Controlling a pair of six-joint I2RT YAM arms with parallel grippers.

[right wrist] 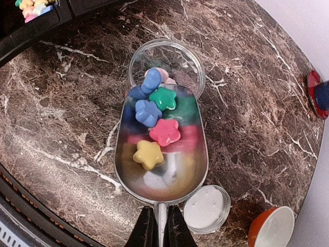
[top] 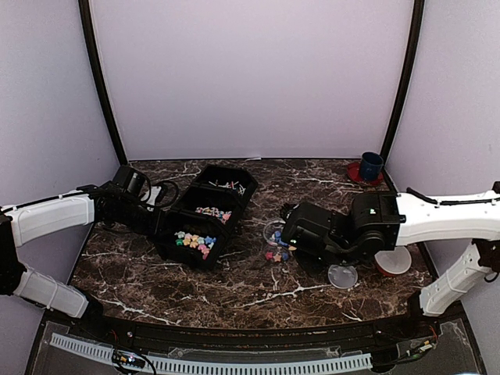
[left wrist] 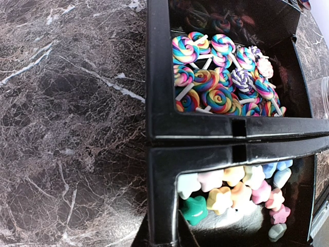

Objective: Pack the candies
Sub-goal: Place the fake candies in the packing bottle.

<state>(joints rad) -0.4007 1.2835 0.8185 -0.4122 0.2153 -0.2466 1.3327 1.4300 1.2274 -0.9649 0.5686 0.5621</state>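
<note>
5 star candies (right wrist: 164, 131) (2 blue, 1 green, 1 pink, 1 yellow) lie in 1 scoop (right wrist: 177, 177), its tip over the mouth of 1 clear jar (right wrist: 187, 56) just right of the 3-compartment tray (top: 234, 191). My right gripper (right wrist: 160, 226) is clamped on the scoop's handle. My left gripper (top: 155, 223) sits pinched together at the tray's left wall, beside the star candies in the front compartment.

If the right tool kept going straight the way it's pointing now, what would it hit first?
Most likely the small clear round jar. The right tool is shut on the handle of a silver metal scoop holding pastel star candies, and the scoop's front lip sits at the jar's rim, though depth is unclear.
</note>
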